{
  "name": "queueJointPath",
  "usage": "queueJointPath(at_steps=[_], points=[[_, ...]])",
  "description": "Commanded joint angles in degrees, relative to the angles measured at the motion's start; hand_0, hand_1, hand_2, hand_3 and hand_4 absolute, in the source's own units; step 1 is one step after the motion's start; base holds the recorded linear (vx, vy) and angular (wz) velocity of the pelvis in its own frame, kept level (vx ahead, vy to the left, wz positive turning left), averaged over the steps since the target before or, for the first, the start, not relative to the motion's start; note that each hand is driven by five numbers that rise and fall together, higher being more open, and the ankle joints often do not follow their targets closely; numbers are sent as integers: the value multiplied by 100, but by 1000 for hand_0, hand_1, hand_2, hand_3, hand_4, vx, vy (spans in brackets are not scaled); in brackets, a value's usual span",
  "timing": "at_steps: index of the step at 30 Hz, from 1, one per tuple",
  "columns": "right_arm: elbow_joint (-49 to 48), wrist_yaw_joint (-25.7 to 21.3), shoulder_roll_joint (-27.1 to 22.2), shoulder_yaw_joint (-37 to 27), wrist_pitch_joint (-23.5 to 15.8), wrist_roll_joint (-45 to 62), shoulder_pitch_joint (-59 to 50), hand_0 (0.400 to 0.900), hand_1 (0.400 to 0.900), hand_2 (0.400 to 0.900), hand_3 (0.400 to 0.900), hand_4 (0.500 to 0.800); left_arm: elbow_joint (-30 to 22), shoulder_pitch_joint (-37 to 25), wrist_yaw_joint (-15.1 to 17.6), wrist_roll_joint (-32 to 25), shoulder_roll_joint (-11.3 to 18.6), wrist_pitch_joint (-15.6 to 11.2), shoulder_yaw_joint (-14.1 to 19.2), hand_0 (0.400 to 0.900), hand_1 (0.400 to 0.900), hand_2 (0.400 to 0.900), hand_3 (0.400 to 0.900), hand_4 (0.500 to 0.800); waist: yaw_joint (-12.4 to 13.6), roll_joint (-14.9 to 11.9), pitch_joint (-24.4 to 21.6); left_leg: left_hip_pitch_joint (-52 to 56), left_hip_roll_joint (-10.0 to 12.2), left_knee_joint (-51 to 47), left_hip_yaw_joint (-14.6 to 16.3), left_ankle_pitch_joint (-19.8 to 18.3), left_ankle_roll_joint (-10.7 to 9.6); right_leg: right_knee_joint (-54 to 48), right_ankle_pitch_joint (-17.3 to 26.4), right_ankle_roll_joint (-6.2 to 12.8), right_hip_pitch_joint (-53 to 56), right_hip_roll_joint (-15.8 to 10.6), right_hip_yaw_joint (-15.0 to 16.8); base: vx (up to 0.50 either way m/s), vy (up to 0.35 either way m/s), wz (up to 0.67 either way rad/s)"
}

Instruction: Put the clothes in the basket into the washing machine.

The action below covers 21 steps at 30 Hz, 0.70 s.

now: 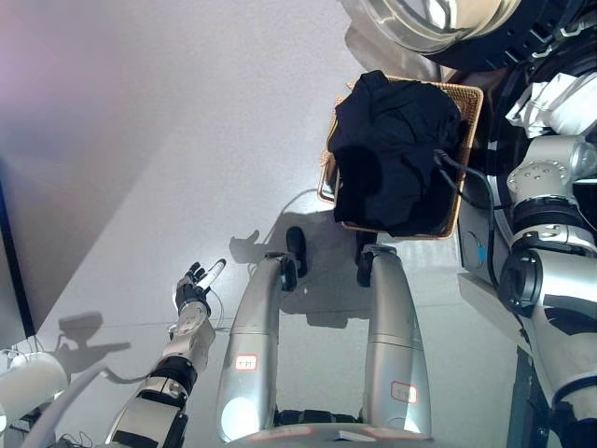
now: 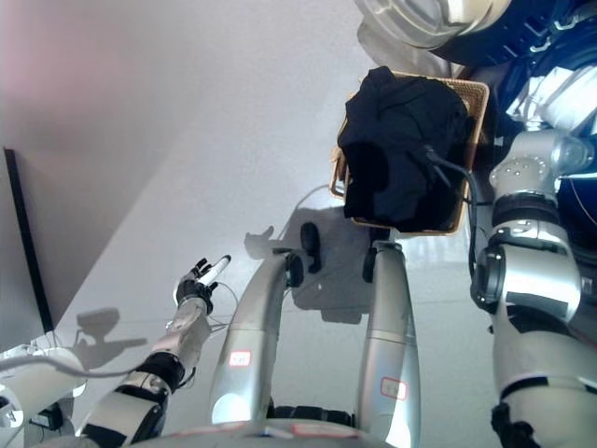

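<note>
Left eye view: clothes [image 1: 396,149] overhanging basket [image 1: 469,103] rim

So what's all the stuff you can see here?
Basket: one, woven tan, on the floor at upper right.
Clothes: a black heap, filling the basket and spilling over its rim.
Washing machine door: one, round, silvery, at the top edge beyond the basket.
Floor: pale grey, all around.
Left robot hand: one, dark with one white digit, lower left, fingers straight, holding nothing.
Right robot hand: hidden; only its silver arm shows at the right edge.
</note>
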Motion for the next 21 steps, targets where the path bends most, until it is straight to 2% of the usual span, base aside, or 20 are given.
queueJointPath(at_steps=[1, 8, 10, 11, 13, 15, 18, 19, 21], points=[[-299, -304, -766, 320, -201, -868, 308, 900, 900, 900, 900, 800, 184, 428, 130, 10, 8, -140, -333, 900, 900, 900, 900, 800, -45, 471, -566, 85, -197, -621, 52, 15, -208, 52, -335, 411, 17, 95, 206, 37, -25, 2], [-480, -644, -925, 580, 115, -1805, 450, 900, 900, 900, 900, 800, 123, 412, 176, 165, 21, -217, -352, 900, 900, 900, 900, 800, -46, 481, -561, 174, -212, -685, 53, 35, -218, 30, -339, 421, 82, 70, 193, 7, -8, 1], [-530, -848, -940, 761, 341, -2417, 583, 900, 900, 900, 900, 800, 101, 383, 192, 217, 11, -261, -368, 900, 900, 900, 900, 800, -56, 462, -547, 163, -217, -648, 47, 35, -215, 51, -328, 415, 94, 73, 183, -1, -11, -2], [-641, -1103, -933, 892, 527, -2920, 670, 900, 900, 900, 900, 800, 84, 374, 216, 264, 2, -283, -376, 900, 900, 900, 900, 800, -69, 471, -520, 204, -212, -647, 39, 16, -218, 45, -345, 417, 141, 76, 172, -14, -9, -3], [-763, -1228, -876, 942, 621, -3305, 746, 900, 900, 900, 900, 800, 59, 362, 237, 320, -5, -312, -364, 900, 900, 900, 900, 800, -77, 467, -526, 157, -210, -626, 46, 35, -210, 61, -321, 413, 96, 83, 176, 0, 0, 0], [-1035, -1620, -788, 1177, 1083, -4267, 1022, 900, 900, 900, 900, 800, -7, 343, 312, 437, -23, -357, -330, 900, 900, 900, 900, 800, -108, 455, -489, 163, -196, -602, 34, 28, -197, 70, -319, 405, 106, 97, 166, -19, 0, -4], [-1488, -1972, -711, 1305, 1563, -5440, 1397, 900, 900, 900, 900, 800, -81, 331, 379, 625, -46, -454, -224, 900, 900, 900, 900, 800, -148, 417, -486, 113, -181, -586, 36, 23, -181, 63, -304, 404, 62, 108, 166, -8, 1, -1], [-1578, -2057, -683, 1333, 1712, -5763, 1520, 900, 900, 900, 900, 800, -112, 340, 390, 676, -49, -497, -191, 900, 900, 900, 900, 800, -162, 407, -482, 103, -178, -578, 32, 25, -176, 61, -301, 403, 58, 114, 161, 0, 0, 0], [-1657, -1996, -551, 1316, 1766, -5907, 1661, 900, 900, 900, 900, 800, -125, 326, 404, 700, -30, -508, -148, 900, 900, 900, 900, 800, -180, 373, -483, 91, -179, -588, 20, 25, -167, 45, -292, 403, 54, 121, 152, 0, 0, 0]])
